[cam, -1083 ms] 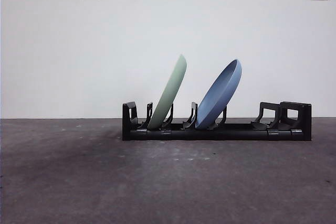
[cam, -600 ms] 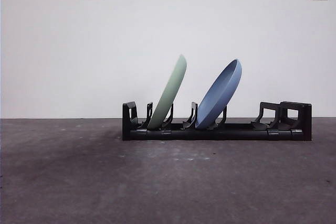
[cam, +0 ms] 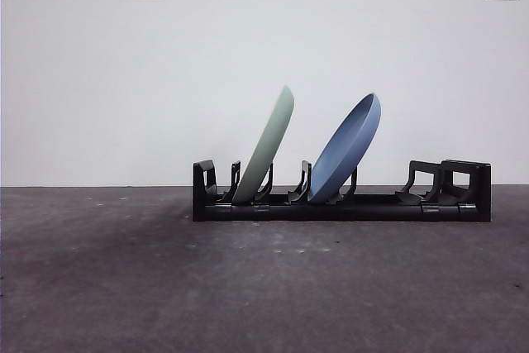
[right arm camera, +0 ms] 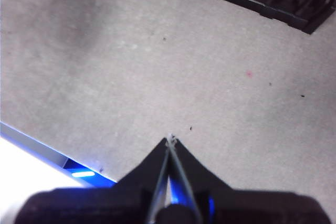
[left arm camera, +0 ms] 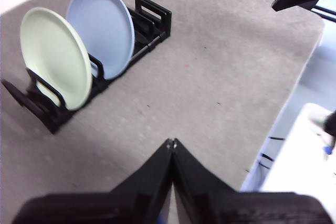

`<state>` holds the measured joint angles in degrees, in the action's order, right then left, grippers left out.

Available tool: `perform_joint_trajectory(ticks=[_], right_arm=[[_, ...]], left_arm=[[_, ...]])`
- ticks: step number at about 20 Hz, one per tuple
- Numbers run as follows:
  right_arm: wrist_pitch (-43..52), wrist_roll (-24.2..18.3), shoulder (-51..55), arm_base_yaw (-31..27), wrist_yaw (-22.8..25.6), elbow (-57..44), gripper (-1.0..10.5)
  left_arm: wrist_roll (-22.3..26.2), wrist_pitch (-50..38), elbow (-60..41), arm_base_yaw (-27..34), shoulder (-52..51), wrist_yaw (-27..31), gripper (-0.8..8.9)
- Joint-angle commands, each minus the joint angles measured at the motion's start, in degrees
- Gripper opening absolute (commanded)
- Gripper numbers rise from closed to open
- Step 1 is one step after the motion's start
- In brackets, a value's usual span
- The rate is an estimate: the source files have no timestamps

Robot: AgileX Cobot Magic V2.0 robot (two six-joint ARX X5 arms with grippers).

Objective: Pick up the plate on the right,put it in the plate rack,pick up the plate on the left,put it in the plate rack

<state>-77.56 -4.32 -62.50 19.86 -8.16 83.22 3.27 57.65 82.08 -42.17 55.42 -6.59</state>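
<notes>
Nothing has moved since the earlier front views — both plates and the rack sit exactly as they did. Fingers of the left gripper [left arm camera: 171, 141] are pressed together at their tips, holding nothing, above bare table [left arm camera: 220, 66] well apart from the rack. Those of the right gripper [right arm camera: 170, 140] are likewise closed and empty, near the table's edge, with the rack's end just in its view. Neither arm shows in the front view. Out on the table's middle stands the plate rack [cam: 341, 204], long and black. In it the green plate [cam: 266, 146] and the blue plate [cam: 347, 146] lean between prongs — both tilted the same way, apart from each other, green toward the rack's plain end, blue nearer the blocky brackets.
</notes>
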Motion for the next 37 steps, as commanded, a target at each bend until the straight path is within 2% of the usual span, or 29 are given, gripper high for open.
perform_joint_trajectory(ticks=[1, 2, 4, 6, 7, 9, 10, 15, 20, 24, 29, 32, 34, 37], right_arm=[[-1.3, 0.2, -0.8, 0.0, 0.3, -0.3, 0.0], [-1.3, 0.2, -1.1, 0.0, 0.3, -0.3, 0.0], [-1.3, 0.2, -1.6, 0.0, 0.3, -0.3, 0.0], [-1.2, 0.2, -2.1, 0.0, 0.3, -0.3, 0.0], [-1.2, 0.2, -2.3, 0.0, 0.4, -0.3, 0.0], [-1.2, 0.2, -2.3, 0.0, 0.8, -0.3, 0.0], [-1.2, 0.2, -2.3, 0.0, 0.7, -0.3, 0.0], [-1.2, 0.2, -2.3, 0.0, 0.8, -0.3, 0.0], [-1.2, 0.2, -2.3, 0.0, 0.7, -0.3, 0.0], [-1.2, 0.2, -2.3, 0.0, 0.8, -0.3, 0.0], [-1.2, 0.2, -2.3, 0.0, 0.7, -0.3, 0.0], [-1.2, 0.2, -2.3, 0.0, 0.8, -0.3, 0.0], [-1.2, 0.2, -2.3, 0.0, 0.8, -0.3, 0.0], [-1.2, 0.2, -2.3, 0.0, 0.7, -0.3, 0.0]], left_arm=[[9.1, -5.9, 0.0, 1.2, -0.1, 0.8, -0.04], [11.8, -8.5, -0.2, 1.8, -0.3, 0.8, -0.04], [17.0, -13.3, -0.2, 7.3, -1.1, 0.1, -0.04], [19.9, -16.3, -0.5, 16.0, -1.4, -6.5, -0.04], [20.6, -18.6, -1.7, 21.1, -2.1, -12.5, -0.04], [20.6, -24.5, -6.7, 28.8, -4.4, -20.8, -0.04], [20.6, -28.3, -10.4, 31.6, -6.2, -22.0, -0.04], [19.1, -49.2, -38.0, 39.8, -19.9, -21.6, -0.04], [11.8, -60.5, -62.8, 43.4, -33.7, -11.8, -0.04], [9.1, -60.6, -72.8, 44.2, -41.8, -6.0, -0.04], [4.7, -59.8, -80.8, 44.8, -49.9, -0.6, -0.04], [3.7, -52.7, -81.7, 44.8, -52.7, 2.0, -0.04], [3.5, -48.0, -81.7, 44.8, -54.8, 2.1, -0.03], [1.9, -48.2, -81.7, 44.8, -55.2, 1.2, -0.03]])
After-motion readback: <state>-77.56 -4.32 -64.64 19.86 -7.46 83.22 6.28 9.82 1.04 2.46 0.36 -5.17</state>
